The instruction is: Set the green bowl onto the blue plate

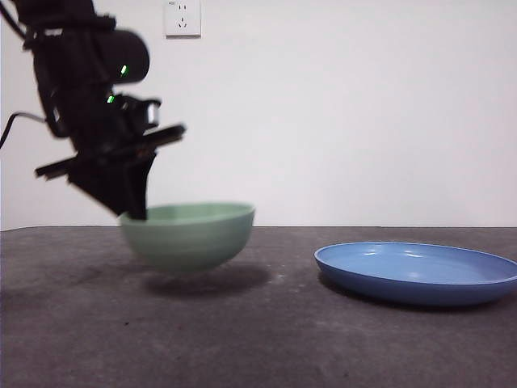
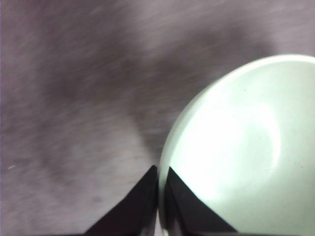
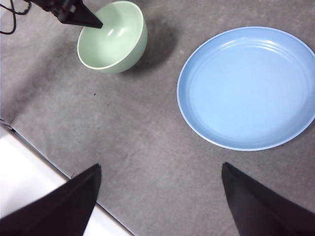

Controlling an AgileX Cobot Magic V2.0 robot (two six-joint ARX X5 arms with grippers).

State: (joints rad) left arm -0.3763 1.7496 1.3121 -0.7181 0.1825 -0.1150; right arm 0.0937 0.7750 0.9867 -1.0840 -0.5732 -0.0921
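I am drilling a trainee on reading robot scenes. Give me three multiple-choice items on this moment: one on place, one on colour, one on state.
1. Where is the pale mint-green round bowl?
A. on the plate
B. lifted just above the table, apart from the plate
C. upside down on the table

2. What colour is the wide, shallow glossy plate?
A. blue
B. red
C. white

3. How is the left pincer?
A. open over the plate
B. out of view
C. shut on the bowl's rim

Answers: 1 B, the front view shows a shadow under the bowl. 2 A, blue in both views. 3 C, its jaws pinch the rim in the left wrist view, while the right pincer waits open.
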